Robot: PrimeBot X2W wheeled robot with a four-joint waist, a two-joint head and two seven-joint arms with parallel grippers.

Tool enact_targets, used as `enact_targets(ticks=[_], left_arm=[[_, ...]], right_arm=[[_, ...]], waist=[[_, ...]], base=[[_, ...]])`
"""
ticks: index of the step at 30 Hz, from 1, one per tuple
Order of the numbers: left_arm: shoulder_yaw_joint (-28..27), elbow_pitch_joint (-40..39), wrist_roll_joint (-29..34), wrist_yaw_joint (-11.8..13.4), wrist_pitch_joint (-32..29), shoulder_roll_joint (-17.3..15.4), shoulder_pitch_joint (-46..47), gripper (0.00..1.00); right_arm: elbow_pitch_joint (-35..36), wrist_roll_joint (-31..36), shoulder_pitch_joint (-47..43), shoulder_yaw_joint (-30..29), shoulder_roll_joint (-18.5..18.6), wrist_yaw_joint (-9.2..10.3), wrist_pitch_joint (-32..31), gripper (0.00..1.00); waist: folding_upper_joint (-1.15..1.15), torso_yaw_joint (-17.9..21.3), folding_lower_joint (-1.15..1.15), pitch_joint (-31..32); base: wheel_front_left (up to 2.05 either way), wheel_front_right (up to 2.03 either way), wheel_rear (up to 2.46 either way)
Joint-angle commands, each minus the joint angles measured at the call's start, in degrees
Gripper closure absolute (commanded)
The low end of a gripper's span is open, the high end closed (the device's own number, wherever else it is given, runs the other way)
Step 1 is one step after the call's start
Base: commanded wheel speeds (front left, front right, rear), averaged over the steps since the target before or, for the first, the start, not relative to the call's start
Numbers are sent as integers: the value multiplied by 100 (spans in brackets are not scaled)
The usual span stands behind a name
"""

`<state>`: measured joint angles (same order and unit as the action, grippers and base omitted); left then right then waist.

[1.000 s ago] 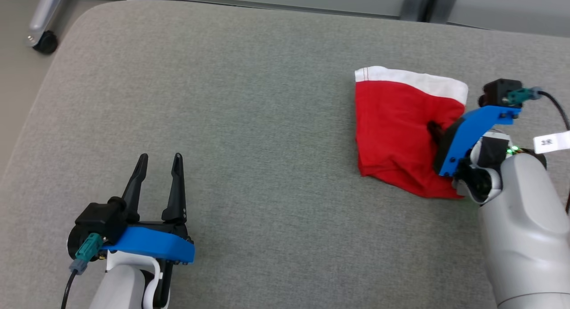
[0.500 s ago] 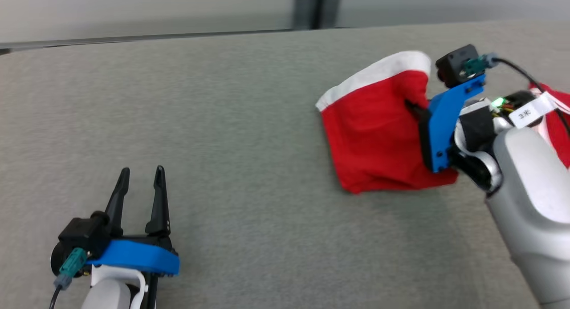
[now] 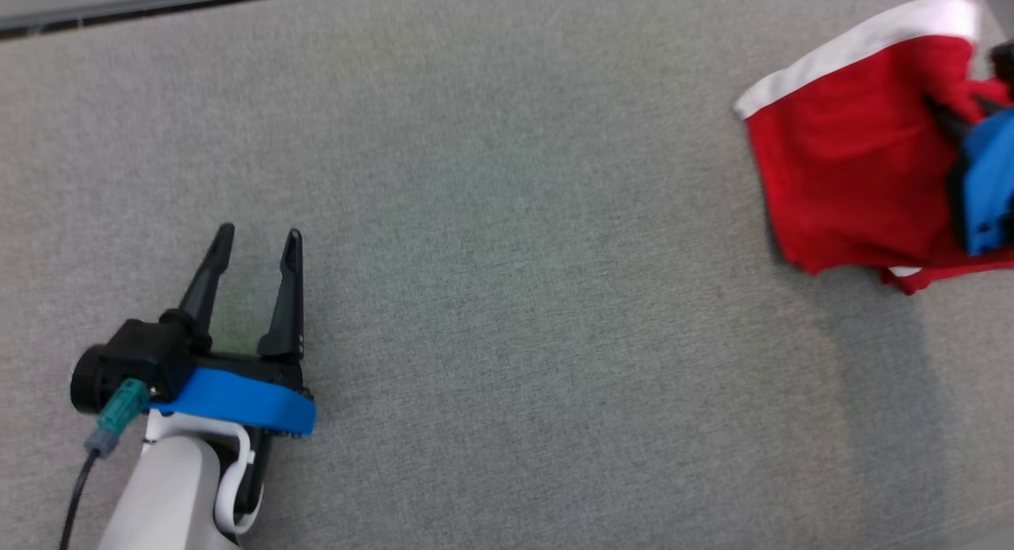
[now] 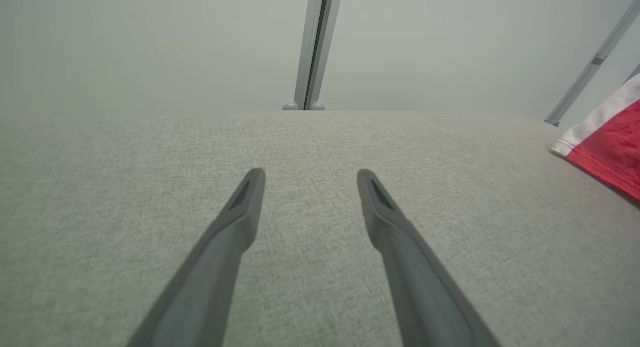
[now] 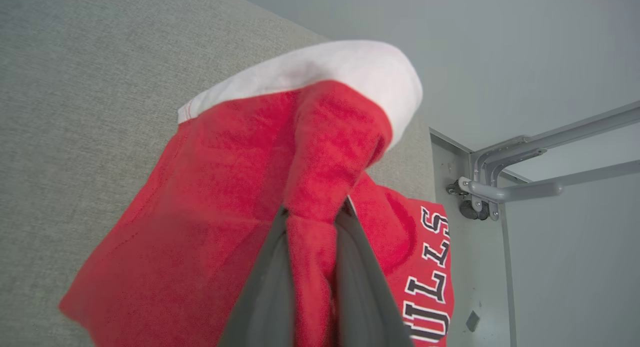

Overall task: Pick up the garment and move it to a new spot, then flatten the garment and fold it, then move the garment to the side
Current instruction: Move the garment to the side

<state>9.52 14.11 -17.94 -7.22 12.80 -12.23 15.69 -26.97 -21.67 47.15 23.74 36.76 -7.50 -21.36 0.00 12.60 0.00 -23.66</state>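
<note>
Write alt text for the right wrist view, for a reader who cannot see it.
The right hand has its two dark fingers shut on a bunched fold of a red garment with a white band. A grey fabric surface lies behind it, and black-and-white lettering shows on the cloth.

Light is soft and even. A faint shadow lies on the table below the garment. The head view is slightly blurred.
</note>
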Motion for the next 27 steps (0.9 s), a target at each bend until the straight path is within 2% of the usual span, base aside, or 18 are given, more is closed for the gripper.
enact_targets(ticks=[1,6,10,13,14,15,16,17,18,23,27], left_arm=[[-12,-86,46,-34,-29,-57,149,0],[-40,-367,91,-27,-208,-277,243,0],[-79,-537,90,23,-329,-411,219,0],[-62,-638,105,44,-400,-457,226,0],[-43,-661,112,38,-411,-470,230,0],[-28,-680,116,40,-435,-470,232,0],[-8,-693,116,41,-440,-465,234,0],[14,-696,113,42,-443,-454,233,0],[38,-699,108,43,-437,-435,223,0],[135,-552,5,42,-258,-262,104,0],[176,-240,-105,48,-70,-79,-54,0]], right_arm=[[-35,-32,112,8,196,1,102,100],[-252,-96,126,-44,905,1,567,100],[-446,-58,1,-206,1101,1,831,100],[-646,178,-60,-379,1103,1,1007,100],[-723,282,-80,-443,1057,1,1074,89],[-746,371,-99,-472,978,0,1175,58],[-755,465,-104,-488,894,0,1276,62],[-765,579,-129,-504,844,0,1385,47],[-802,719,-148,-562,803,1,1472,0],[-903,1146,-363,-862,378,0,1866,0],[-832,1196,-736,-1107,65,1,2146,0]], waist=[[0,-162,0,-254],[0,-185,0,-655],[0,-175,0,-869],[0,-165,0,-953],[0,-162,0,-962],[0,-161,0,-962],[0,-160,0,-947],[0,-158,0,-917],[0,-154,0,-875],[0,-195,0,-382],[0,-281,0,245]], base=[[0,0,0],[0,0,0],[0,0,0],[0,0,0],[0,0,0],[0,0,0],[0,0,0],[0,0,0],[0,0,0],[0,0,0],[0,0,0]])
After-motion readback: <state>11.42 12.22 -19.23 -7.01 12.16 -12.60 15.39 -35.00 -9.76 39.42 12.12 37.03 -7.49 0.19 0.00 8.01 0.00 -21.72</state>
